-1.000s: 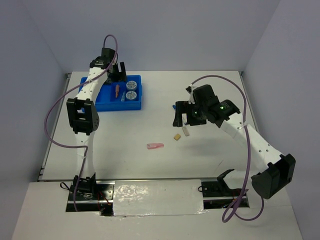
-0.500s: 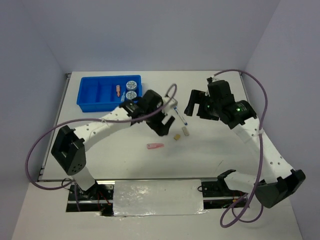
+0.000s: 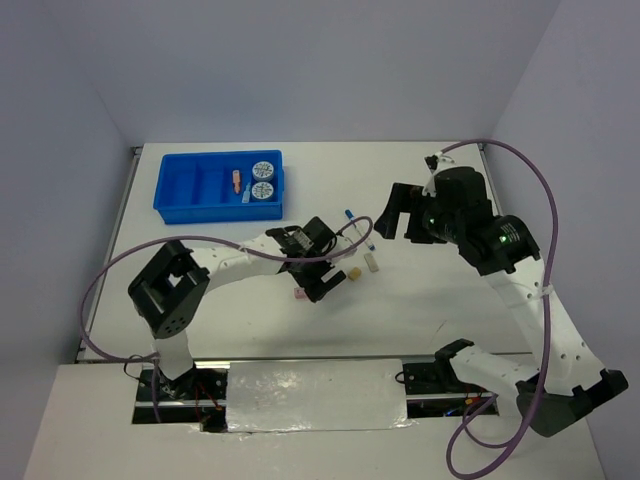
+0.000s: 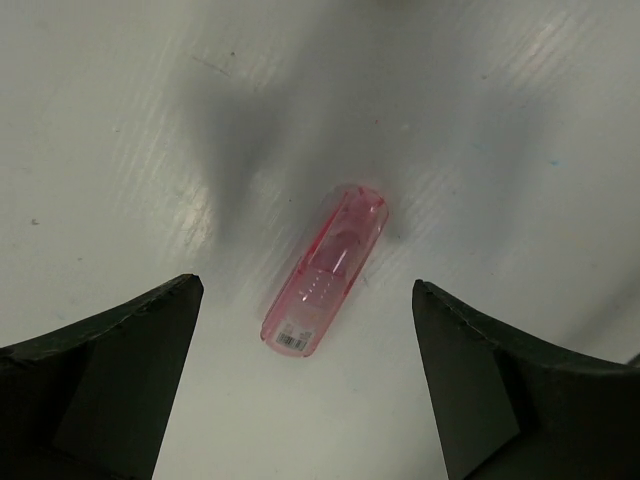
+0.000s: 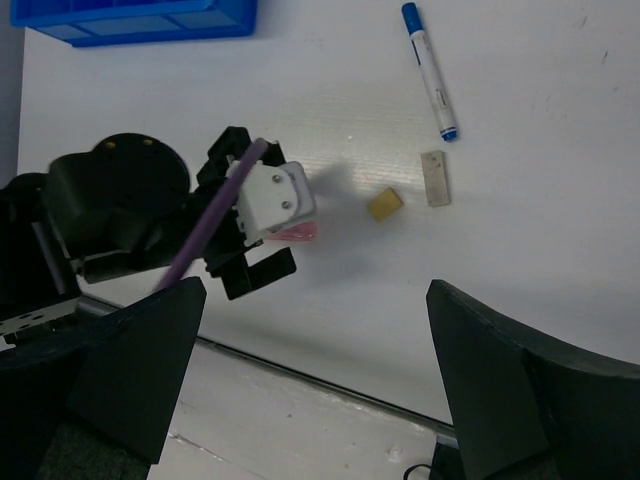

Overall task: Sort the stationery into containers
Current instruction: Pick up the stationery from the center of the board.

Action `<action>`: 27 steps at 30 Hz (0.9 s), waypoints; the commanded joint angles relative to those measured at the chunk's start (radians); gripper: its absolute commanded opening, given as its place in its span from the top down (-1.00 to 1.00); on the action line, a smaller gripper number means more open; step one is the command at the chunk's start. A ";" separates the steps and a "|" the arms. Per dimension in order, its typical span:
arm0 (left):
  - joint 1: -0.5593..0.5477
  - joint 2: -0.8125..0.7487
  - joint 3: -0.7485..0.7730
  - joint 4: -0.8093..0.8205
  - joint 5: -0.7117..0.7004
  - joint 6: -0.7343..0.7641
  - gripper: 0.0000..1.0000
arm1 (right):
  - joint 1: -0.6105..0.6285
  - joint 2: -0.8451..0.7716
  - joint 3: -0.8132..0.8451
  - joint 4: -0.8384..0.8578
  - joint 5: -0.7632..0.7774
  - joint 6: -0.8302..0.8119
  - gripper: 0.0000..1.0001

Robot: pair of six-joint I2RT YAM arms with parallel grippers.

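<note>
A pink clip (image 4: 325, 270) lies flat on the white table between the open fingers of my left gripper (image 4: 305, 295), which hangs low over it without touching. In the top view the clip (image 3: 299, 295) peeks out beside the left gripper (image 3: 318, 282). The white pen with blue cap (image 3: 358, 225), a tan block (image 3: 353, 272) and a whitish block (image 3: 371, 263) lie just right of it. My right gripper (image 3: 385, 215) is open and empty, raised high above the table. The blue tray (image 3: 175, 195) at the far left holds two patterned rolls (image 3: 263, 170), an orange clip (image 3: 236, 181) and a blue clip (image 3: 244, 198).
The right wrist view looks down on the pen (image 5: 428, 70), the tan block (image 5: 384, 204), the whitish block (image 5: 435, 178), the left gripper (image 5: 250, 245) and the tray's edge (image 5: 130, 22). The table's front edge (image 5: 330, 385) runs below.
My left arm has swung from the tray to the table's middle and come down over the pink clip. My right arm has risen and drawn back to the right.
</note>
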 commanded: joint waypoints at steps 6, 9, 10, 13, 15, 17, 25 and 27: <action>-0.051 0.097 -0.020 0.020 -0.118 -0.025 -0.85 | -0.005 -0.083 -0.012 -0.026 0.019 -0.038 -0.99; -0.049 0.120 -0.040 0.030 -0.152 -0.063 -0.42 | -0.005 -0.100 -0.028 -0.020 0.021 -0.032 -1.00; -0.049 0.130 -0.045 0.031 -0.170 -0.073 0.06 | -0.005 -0.102 -0.029 -0.018 0.021 -0.030 -1.00; -0.049 0.154 -0.040 0.016 -0.201 -0.100 0.56 | -0.005 -0.111 -0.028 -0.017 0.026 -0.034 -1.00; -0.046 0.151 -0.036 0.010 -0.198 -0.111 0.72 | -0.005 -0.109 -0.021 -0.020 0.027 -0.035 -0.99; -0.033 0.107 -0.020 0.002 -0.188 -0.125 0.83 | -0.005 -0.108 -0.012 -0.024 0.030 -0.038 -1.00; 0.314 -0.064 0.142 0.031 -0.160 -0.307 1.00 | -0.008 -0.088 -0.038 0.000 0.013 -0.053 -0.99; 0.404 -0.041 0.209 0.016 -0.154 -0.330 1.00 | -0.007 -0.076 -0.058 0.008 0.006 -0.053 -0.99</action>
